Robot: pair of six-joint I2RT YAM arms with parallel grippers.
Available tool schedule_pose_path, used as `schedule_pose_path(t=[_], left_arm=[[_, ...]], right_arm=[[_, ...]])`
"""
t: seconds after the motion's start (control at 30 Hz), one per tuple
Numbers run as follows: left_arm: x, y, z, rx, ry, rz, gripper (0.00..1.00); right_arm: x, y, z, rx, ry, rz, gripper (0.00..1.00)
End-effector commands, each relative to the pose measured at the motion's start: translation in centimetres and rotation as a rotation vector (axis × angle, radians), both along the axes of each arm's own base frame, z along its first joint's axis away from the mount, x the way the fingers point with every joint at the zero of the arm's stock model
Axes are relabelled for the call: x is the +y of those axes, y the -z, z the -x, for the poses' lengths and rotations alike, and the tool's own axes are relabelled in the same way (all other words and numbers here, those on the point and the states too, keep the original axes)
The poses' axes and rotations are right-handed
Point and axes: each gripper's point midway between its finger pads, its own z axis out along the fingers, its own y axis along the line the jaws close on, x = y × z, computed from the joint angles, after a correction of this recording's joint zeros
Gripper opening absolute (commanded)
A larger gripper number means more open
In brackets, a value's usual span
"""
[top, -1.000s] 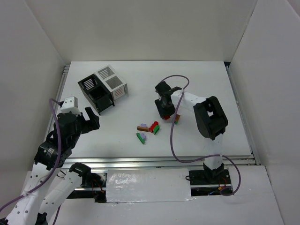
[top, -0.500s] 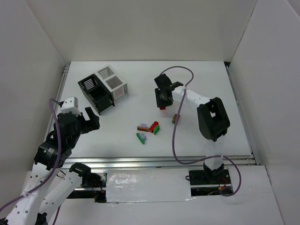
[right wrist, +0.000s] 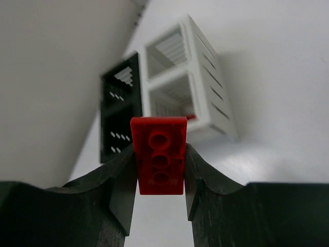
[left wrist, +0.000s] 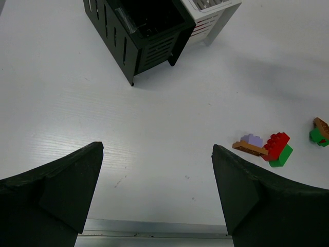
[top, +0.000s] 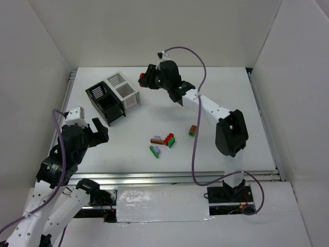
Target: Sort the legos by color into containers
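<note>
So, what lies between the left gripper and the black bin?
Nothing but bare table lies between the open left gripper and the black bin. The left wrist view shows this.

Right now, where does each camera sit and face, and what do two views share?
Top external: above and behind left arm and right arm, looking down on the table; both show.
Left wrist: faces down at black bin, loose legos; open left gripper shows.
Right wrist: faces white bin; right gripper holds red lego.
Shared: both wrist views show the black bin.
</note>
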Motion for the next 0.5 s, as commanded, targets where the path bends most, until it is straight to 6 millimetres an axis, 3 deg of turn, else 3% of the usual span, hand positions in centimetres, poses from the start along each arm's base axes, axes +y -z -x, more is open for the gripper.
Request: schedule_pose_path(t=[0.0, 0.1, 0.13, 0.2, 0.23, 0.27, 0.47], left_arm=[[0.1, -1.1, -0.2, -0.052, -0.004, 0.004, 1.0], [0.1, -1.2, -0.2, -0.055, 0.0, 0.005, 0.99], [0.0, -1.2, -0.2, -0.053, 0.002, 0.005, 1.0], [0.0, -1.2, -0.2, -0.057, 0.004, 0.006, 1.0], [0.0, -1.2, -0.1, -0.055, 0.006, 0.006, 1.0], [-0.1, -1.2, -0.1, -0.058, 0.011, 0.007, 1.0], [-0.4, -1.4, -0.1, -0.069, 0.028, 0.013, 1.0]], right_arm=[[4.1, -2.9, -2.9, -0.076, -0.005, -0.143, 0.01], [7.2, -2.8, -3.9, -0.111, -0.021, -0.132, 0.02], [7.7, -4.4, -4.4, -0.15, -0.006, -0.138, 0.03], [9.4, -2.3, -4.4, -0.147, -0.003, -0.091, 0.04], [9.3, -3.3, -5.1, -0.175, 0.043, -0.092, 0.05], [9.7, -1.9, -5.5, -0.166, 0.047, -0.072, 0.06], [11.2, -0.3, -5.6, -0.19, 0.043, -0.025, 0.21]])
